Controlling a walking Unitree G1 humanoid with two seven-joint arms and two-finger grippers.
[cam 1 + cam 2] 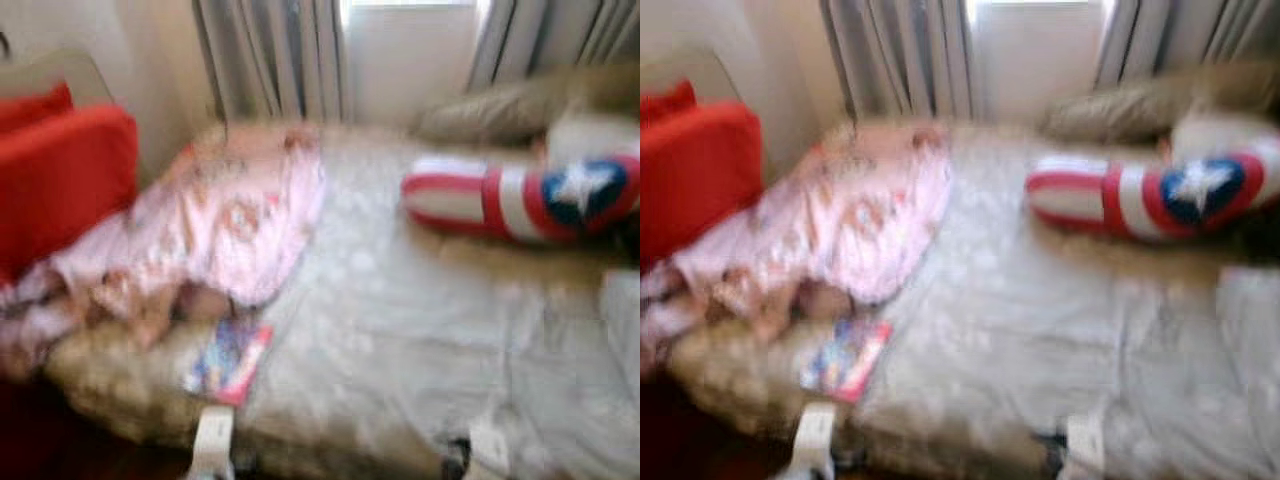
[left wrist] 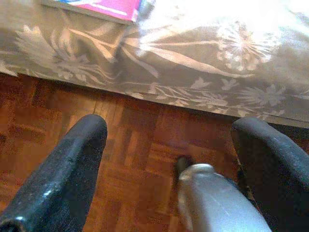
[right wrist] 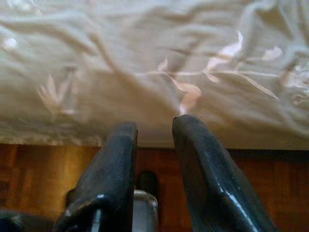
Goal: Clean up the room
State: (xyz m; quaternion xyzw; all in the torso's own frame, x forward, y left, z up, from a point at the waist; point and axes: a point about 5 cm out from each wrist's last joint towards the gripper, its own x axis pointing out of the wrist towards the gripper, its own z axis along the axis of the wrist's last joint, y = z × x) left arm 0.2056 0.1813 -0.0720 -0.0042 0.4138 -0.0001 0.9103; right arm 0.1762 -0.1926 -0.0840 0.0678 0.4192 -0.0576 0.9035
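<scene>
here, book [image 1: 230, 362] on bed [image 1: 400, 330], pink blanket [image 1: 230, 220], striped pillow [image 1: 520, 195]

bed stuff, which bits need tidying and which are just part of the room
To tidy:
pink blanket, crumpled on the bed
book at the bed's near edge
shield cushion

Just there:
grey bedspread
red cushions
curtains
beige pillow
wood floor

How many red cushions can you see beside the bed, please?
2: one large red cushion at the bed's left side, and a second stacked behind it, partly hidden. Blur may conceal others.
</scene>
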